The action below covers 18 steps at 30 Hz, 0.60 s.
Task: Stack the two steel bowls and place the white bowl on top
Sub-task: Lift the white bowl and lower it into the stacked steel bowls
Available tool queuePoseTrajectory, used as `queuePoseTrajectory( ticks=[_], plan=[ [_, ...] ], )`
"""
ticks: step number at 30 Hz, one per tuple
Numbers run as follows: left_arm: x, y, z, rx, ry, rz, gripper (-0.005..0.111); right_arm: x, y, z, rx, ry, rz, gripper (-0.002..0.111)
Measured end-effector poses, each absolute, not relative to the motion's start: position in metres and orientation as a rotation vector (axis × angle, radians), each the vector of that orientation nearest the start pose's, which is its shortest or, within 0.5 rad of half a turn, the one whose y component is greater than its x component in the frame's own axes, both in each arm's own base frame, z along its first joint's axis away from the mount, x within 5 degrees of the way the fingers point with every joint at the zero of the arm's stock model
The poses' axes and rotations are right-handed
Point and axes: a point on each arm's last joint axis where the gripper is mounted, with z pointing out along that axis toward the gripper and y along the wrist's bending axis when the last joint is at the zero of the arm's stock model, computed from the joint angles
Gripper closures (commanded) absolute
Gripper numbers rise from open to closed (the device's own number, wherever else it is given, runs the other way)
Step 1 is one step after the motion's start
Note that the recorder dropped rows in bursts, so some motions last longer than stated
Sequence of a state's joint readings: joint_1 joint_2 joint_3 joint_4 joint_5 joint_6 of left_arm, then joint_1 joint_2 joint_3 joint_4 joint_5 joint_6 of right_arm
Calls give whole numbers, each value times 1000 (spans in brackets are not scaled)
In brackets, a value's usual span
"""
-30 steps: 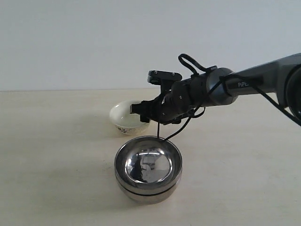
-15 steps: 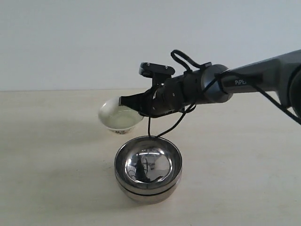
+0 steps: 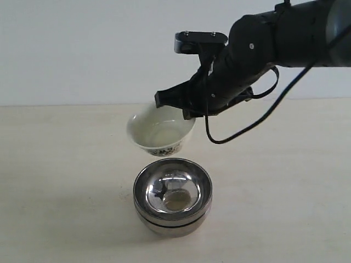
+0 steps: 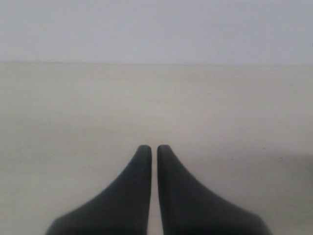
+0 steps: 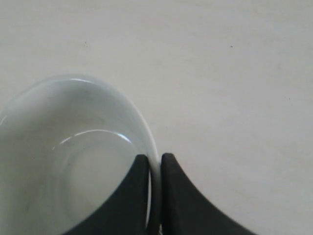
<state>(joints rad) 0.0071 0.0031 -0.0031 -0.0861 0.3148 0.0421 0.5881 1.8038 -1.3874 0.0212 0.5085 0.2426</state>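
all i see besides the job: pale beige matte table, a few tiny dark specks on it in my right wrist cam. flat grey-white wall behind, meeting the table in a straight line.

The right arm ran off the exterior view's top and right edges. The right gripper had its tips partly hidden at the white bowl rim. The mark on that bowl's side was too small to read. The upper steel bowl hid most of the lower steel bowl, leaving a band of wall. In the right wrist view the picture's edges cut off the white bowl and the fingers. The left gripper was cut off likewise, and the far table was blurred
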Motion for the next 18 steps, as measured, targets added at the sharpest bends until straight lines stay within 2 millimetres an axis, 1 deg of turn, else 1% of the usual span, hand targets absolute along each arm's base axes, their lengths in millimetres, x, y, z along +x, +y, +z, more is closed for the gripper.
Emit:
queuePoseTrajectory(
  ticks=[2, 7, 13, 18],
  plan=[
    [54, -2, 186, -23, 1797, -47, 103, 327, 219, 260, -425, 2423, 386, 108],
    [54, -2, 186, -23, 1797, -47, 103, 314, 211, 252, -451, 2446, 365, 108],
    [54, -2, 186, -23, 1797, -47, 103, 307, 206, 238, -478, 2477, 342, 108],
    [54, -2, 186, -23, 1797, -47, 103, 304, 204, 233, -496, 2491, 331, 108]
  ],
)
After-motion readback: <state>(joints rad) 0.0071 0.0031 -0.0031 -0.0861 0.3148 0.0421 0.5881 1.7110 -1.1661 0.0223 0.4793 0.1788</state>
